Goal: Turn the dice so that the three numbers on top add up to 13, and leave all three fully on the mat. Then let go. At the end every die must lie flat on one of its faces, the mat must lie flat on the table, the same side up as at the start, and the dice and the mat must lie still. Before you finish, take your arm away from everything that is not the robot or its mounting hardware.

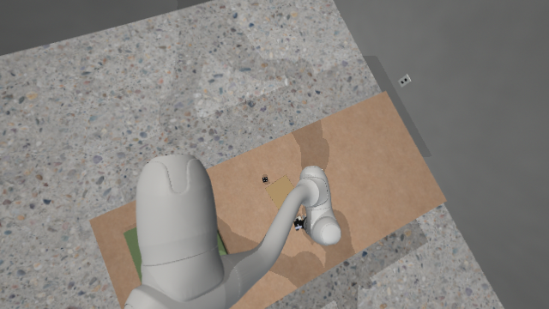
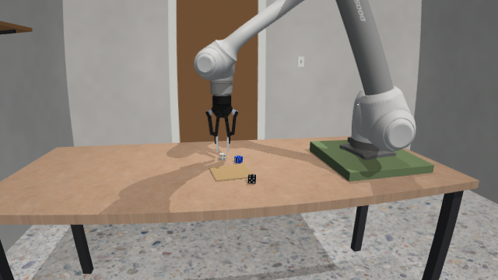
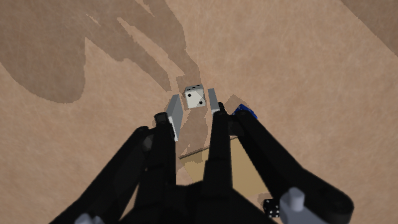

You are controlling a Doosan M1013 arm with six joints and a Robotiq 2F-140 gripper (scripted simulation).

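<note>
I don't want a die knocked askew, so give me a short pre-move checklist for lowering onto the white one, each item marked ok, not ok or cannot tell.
1. Gripper holding nothing, fingers apart: ok.
2. White die lined up between the fingers in the wrist view: ok.
3. Blue die outside the finger gap: ok.
4. Fingertips low enough to grip: ok; they reach down beside the white die in the exterior view.
5. White die on the mat: not ok, it is beyond its edge.
6. Final total of 13 reachable with this grip: cannot tell.
</note>
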